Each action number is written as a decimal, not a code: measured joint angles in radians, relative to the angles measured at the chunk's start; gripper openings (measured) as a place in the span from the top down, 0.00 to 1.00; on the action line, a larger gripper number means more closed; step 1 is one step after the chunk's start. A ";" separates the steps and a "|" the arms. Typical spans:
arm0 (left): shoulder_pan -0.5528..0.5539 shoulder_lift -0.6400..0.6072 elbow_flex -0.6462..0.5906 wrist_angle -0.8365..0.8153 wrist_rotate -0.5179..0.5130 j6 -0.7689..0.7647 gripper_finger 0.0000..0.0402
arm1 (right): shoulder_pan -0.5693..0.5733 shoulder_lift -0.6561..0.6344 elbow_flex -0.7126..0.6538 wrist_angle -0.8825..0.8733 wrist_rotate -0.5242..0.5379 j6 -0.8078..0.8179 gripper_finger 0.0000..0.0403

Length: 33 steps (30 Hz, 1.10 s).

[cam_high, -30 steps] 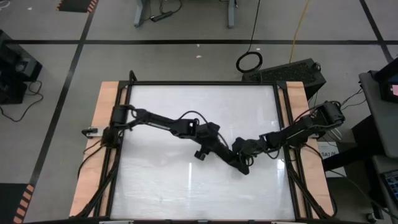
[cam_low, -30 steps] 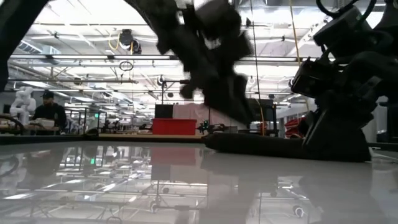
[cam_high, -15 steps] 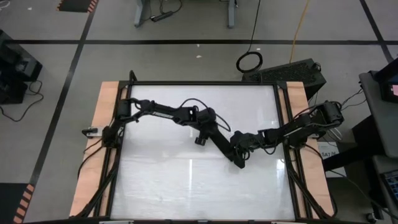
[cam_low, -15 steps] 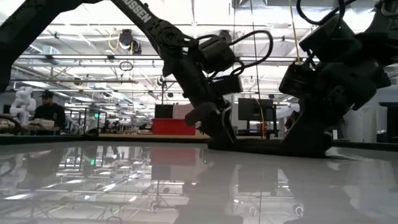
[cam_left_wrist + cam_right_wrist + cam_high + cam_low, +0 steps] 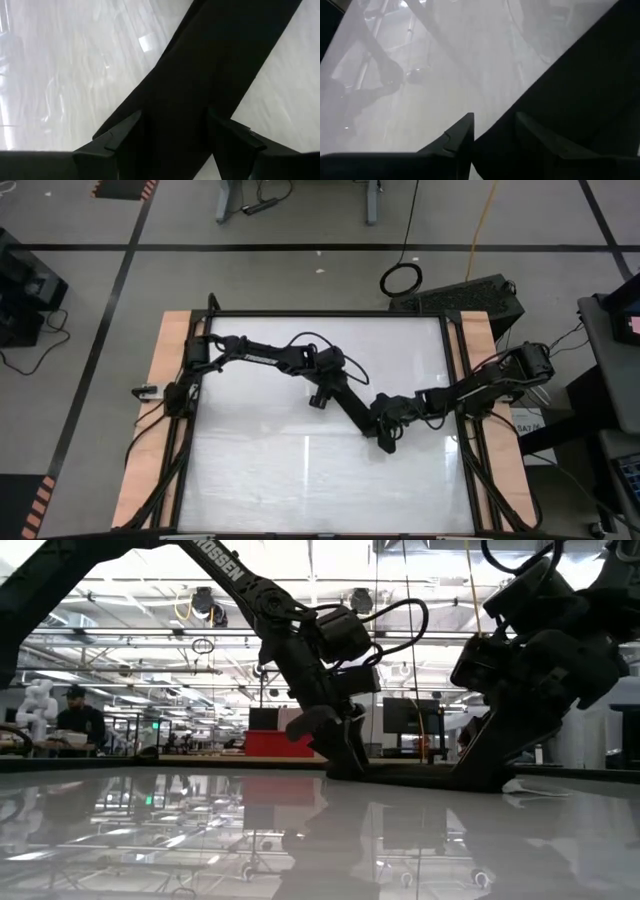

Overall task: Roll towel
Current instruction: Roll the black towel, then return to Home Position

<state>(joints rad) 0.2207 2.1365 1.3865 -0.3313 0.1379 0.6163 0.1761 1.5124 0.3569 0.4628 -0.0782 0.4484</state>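
Observation:
The black towel (image 5: 220, 60) lies on the white tabletop (image 5: 280, 470) as a narrow band, right of the middle (image 5: 384, 438); in the low view the towel (image 5: 410, 773) is a low dark heap. My left gripper (image 5: 175, 132) is open, slanting down over one end of the band, with cloth filling the gap between its fingers. My right gripper (image 5: 494, 132) is open at the other end (image 5: 490, 765), with dark cloth between and beside its fingers. The two grippers stand close together (image 5: 380, 420). My left gripper comes at the towel's band (image 5: 175, 100) slanting down from the table's left, fingers astride and along it. Whether the tips touch the cloth I cannot tell. My right gripper slants down from the table's right with cloth (image 5: 495, 150) in its gap. Whether it touches I cannot tell.
Bare white tabletop lies on the near side (image 5: 300, 490) and at the far left (image 5: 260, 335). Wooden side rails (image 5: 170, 380) and a black frame bound the table. A small white scrap (image 5: 535, 786) lies by the towel's end under the right arm.
My left gripper has swung toward the table's far edge and come down onto the towel's end, tipping steeper. My right gripper has stayed in place.

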 joint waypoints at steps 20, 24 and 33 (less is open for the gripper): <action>-0.011 -0.230 0.007 -0.083 0.022 -0.002 0.47 | 0.004 -0.293 0.137 -0.367 0.025 -0.111 0.68; -0.015 -0.293 0.008 -0.085 0.025 -0.015 0.47 | 0.005 -0.363 0.183 -0.504 0.052 -0.142 0.68; -0.062 -0.526 0.009 -0.266 -0.014 -0.104 0.47 | 0.086 -0.583 0.209 -0.667 0.100 -0.193 0.68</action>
<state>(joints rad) 0.1587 1.6107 1.3958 -0.5974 0.1235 0.5126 0.2617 0.9291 0.5659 -0.2044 0.0213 0.2553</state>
